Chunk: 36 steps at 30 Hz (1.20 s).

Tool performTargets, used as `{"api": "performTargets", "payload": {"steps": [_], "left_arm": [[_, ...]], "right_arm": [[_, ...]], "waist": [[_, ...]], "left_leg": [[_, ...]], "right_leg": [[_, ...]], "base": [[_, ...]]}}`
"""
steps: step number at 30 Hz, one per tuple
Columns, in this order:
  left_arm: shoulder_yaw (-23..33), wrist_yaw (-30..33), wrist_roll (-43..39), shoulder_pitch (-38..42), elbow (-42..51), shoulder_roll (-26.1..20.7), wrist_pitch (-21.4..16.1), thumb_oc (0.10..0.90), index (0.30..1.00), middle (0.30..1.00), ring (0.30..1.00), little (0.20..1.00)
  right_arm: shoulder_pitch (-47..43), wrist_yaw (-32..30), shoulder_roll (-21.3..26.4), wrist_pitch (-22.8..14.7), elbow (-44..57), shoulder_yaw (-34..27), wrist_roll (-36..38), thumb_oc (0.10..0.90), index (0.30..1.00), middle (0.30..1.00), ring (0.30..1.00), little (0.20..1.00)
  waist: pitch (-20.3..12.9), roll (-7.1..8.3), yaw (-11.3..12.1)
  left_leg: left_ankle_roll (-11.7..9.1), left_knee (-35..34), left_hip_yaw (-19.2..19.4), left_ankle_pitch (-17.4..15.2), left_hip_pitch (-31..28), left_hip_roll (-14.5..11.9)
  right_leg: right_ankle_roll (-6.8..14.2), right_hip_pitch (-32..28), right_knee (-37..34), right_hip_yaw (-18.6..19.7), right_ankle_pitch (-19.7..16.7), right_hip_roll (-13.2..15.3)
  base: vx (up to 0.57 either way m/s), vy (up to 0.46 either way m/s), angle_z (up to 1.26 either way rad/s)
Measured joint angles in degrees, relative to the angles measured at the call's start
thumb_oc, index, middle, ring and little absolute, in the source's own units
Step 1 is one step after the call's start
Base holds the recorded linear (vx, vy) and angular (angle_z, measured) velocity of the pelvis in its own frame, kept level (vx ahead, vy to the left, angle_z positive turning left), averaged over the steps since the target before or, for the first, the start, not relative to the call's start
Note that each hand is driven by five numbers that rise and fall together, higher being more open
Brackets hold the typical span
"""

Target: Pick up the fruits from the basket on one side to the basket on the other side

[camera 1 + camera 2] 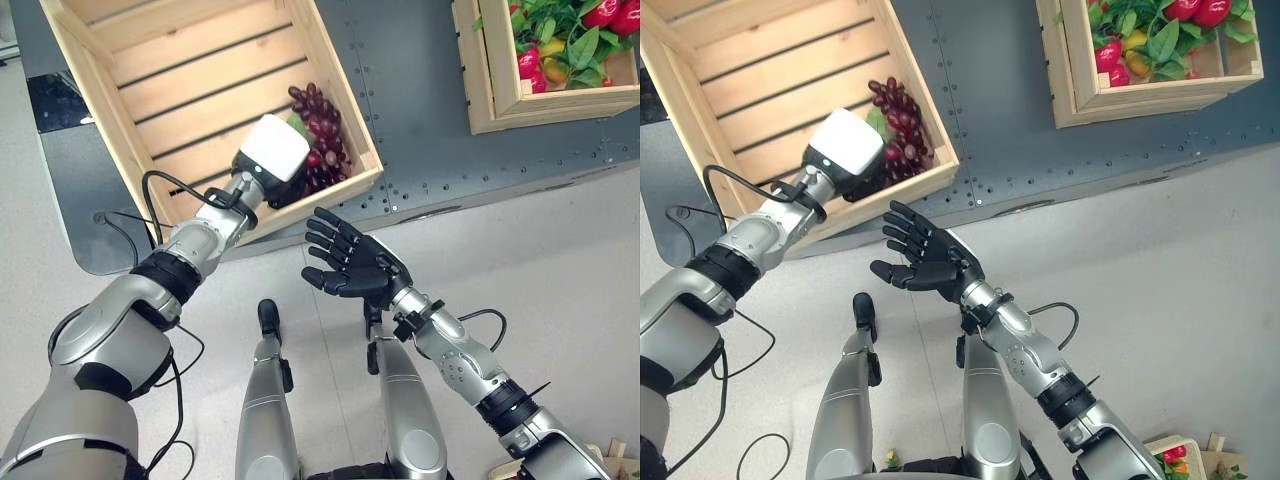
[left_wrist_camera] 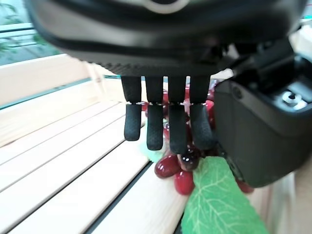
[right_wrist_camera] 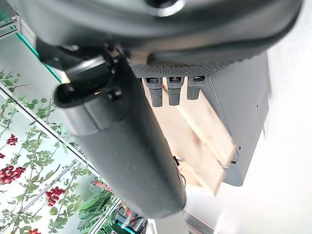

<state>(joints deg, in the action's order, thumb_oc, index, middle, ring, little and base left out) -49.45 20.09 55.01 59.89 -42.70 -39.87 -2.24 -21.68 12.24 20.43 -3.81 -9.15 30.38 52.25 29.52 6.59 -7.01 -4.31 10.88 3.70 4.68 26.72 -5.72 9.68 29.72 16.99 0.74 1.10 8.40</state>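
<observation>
Left eye view: grapes (image 1: 322, 135), a dark red bunch with a green leaf, lie in the near corner of the left crate (image 1: 190, 80), which otherwise holds bare slats. The left hand (image 1: 275, 160) reaches over the crate's near rim onto the bunch. The right hand (image 1: 350, 265) hovers palm sideways over the floor (image 1: 560, 260), just in front of the dark desk (image 1: 420, 110), fingers spread and straight, holding nothing.

Right eye view: the right crate (image 1: 1080, 95) sits at the far right of the desk, well apart from the left crate, and is filled with red and yellow fruit (image 1: 1110, 55) among green leaves. The right hand is nearer the left crate than the right one.

Left wrist view: the left hand's fingers (image 2: 155, 129) hang down, bent slightly, their tips touching the top of the grapes; the thumb stands beside the bunch. They look relaxed rather than clenched round it, so I judge the bunch to be resting on the slats, not gripped.

Right wrist view: the right hand's fingers (image 3: 168, 92) point out straight, released, with a crate edge and the desk beyond them.

Progress: one bunch lies in the left crate and most fruit in the right crate, so the transfer seems barely begun or nearly done, depending on direction; I cannot tell which.
</observation>
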Motion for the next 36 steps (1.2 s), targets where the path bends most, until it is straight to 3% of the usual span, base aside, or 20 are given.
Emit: {"api": "performTargets", "payload": {"steps": [4,9,15,23,36], "left_arm": [[0.1,0.3,2.1,-2.1,1.3,-0.1,0.4,0.400,0.300,0.300,0.300,0.300],[0.1,0.2,14.6,-3.9,6.9,-1.9,0.8,0.400,0.300,0.300,0.300,0.300],[0.9,-0.3,16.3,-8.5,13.5,-4.5,0.9,0.400,0.300,0.300,0.300,0.300],[1.6,-1.0,16.5,-11.2,15.4,-6.1,1.7,0.400,0.300,0.300,0.300,0.300],[3.9,-0.7,14.7,-12.5,14.3,-6.3,11.6,0.400,0.300,0.300,0.300,0.300]], "right_arm": [[1.5,0.0,0.7,0.0,0.0,0.1,0.0,0.800,0.900,0.900,0.900,0.900],[2.7,0.1,2.1,0.0,0.6,0.0,0.2,0.800,0.900,0.900,0.900,0.900],[5.4,0.4,4.4,0.0,2.8,-0.2,0.4,0.800,0.900,0.900,0.900,0.900],[6.1,0.5,4.7,0.0,2.9,-0.5,0.4,0.800,0.900,0.900,0.900,0.900],[6.2,0.7,5.2,0.0,2.8,-0.5,2.1,0.800,0.900,0.900,0.900,0.900]], "waist": [[0.1,-0.19,0.2],[0.5,-1.18,0.6],[0.9,-3.92,2.1],[0.9,-5.07,3.2],[0.9,-5.07,3.1]], "left_leg": [[-0.1,-1.8,0.3,0.7,-1.9,0.0],[0.1,-3.7,0.4,1.2,-4.2,0.0],[0.0,-6.0,-0.2,1.4,-8.2,0.0],[0.0,-7.4,-0.6,2.0,-9.7,0.1],[0.0,-7.7,-0.6,2.0,-9.7,0.1]], "right_leg": [[0.1,-1.8,-1.8,0.0,-0.7,0.0],[0.2,-4.3,-4.0,-0.3,-1.3,0.1],[0.1,-8.7,-6.0,-1.6,-1.2,0.2],[0.2,-10.3,-7.0,-2.5,-1.2,0.3],[0.2,-10.4,-7.4,-2.5,-1.2,0.4]], "base": [[-0.01,0.010,-0.02],[0.00,0.004,0.00],[0.01,0.006,0.05],[0.00,0.005,0.04],[0.00,0.000,0.00]]}}
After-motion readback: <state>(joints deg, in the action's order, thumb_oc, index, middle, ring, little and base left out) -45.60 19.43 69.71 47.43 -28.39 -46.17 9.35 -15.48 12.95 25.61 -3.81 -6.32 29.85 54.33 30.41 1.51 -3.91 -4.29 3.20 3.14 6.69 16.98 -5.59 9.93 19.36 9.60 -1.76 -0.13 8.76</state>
